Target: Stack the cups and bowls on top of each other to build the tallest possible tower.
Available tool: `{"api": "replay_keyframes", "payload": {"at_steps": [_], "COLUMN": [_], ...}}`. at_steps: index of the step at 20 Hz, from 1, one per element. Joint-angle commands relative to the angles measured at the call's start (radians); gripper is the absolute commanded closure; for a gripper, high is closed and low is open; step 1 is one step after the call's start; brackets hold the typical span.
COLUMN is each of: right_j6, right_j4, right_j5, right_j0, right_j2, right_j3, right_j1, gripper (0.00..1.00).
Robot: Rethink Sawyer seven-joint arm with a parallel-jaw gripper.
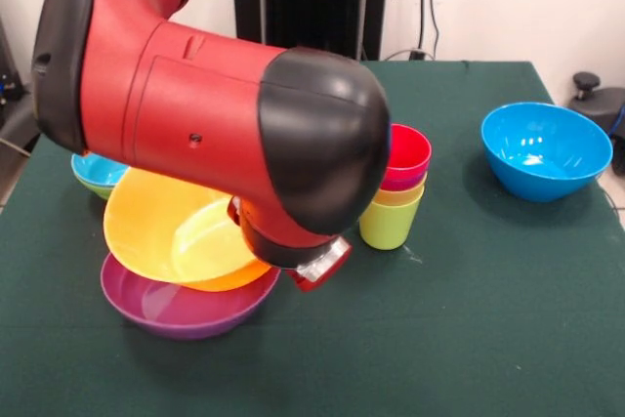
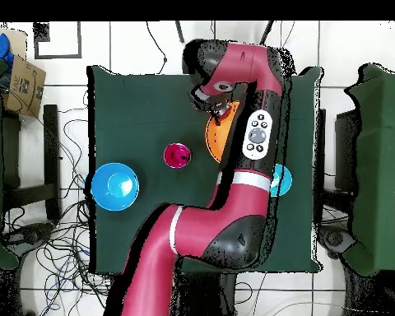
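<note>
The tower (image 1: 395, 192) is a nest of cups: lime green (image 1: 388, 226) lowest, then yellow, purple, and red (image 1: 408, 150) on top; it also shows in the overhead view (image 2: 177, 155). The large yellow-orange bowl (image 1: 161, 227) sits tilted in the wide purple bowl (image 1: 181, 308). My gripper (image 2: 219, 109) is over the yellow-orange bowl's (image 2: 215, 138) far rim, and its fingers show below the arm in the front view. A small blue bowl (image 1: 98, 169) rests in the small green bowl (image 1: 94, 187). The large blue bowl (image 1: 545, 148) stands apart.
The table (image 1: 459, 339) is covered in dark green cloth. In the overhead view the large blue bowl (image 2: 114, 185) is left of the tower, and the small blue bowl (image 2: 280, 178) peeks out beside the arm. Cables lie on the floor around the table.
</note>
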Motion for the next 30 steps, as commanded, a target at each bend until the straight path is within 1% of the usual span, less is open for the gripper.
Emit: {"api": "replay_keyframes", "payload": {"at_steps": [1,11,15,20,23,28,30], "right_j6": [-0.072,-0.121,-0.138,-0.135,-0.144,-0.155,-0.158], "right_j4": [0.138,0.406,0.487,0.547,0.582,0.611,0.611], "right_j5": [-0.043,-0.093,-0.109,-0.144,-0.147,-0.171,-0.196], "right_j0": [-0.047,-0.109,-0.125,-0.127,-0.131,-0.132,-0.13], "right_j2": [-0.152,-0.46,-0.56,-0.631,-0.675,-0.7,-0.698], "right_j3": [-0.031,-0.05,-0.049,-0.04,-0.035,-0.023,-0.02], "right_j1": [0.059,0.103,0.109,0.116,0.114,0.12,0.124], "gripper": [1.0,1.0,1.0,1.0,1.0,1.0,1.0]}}
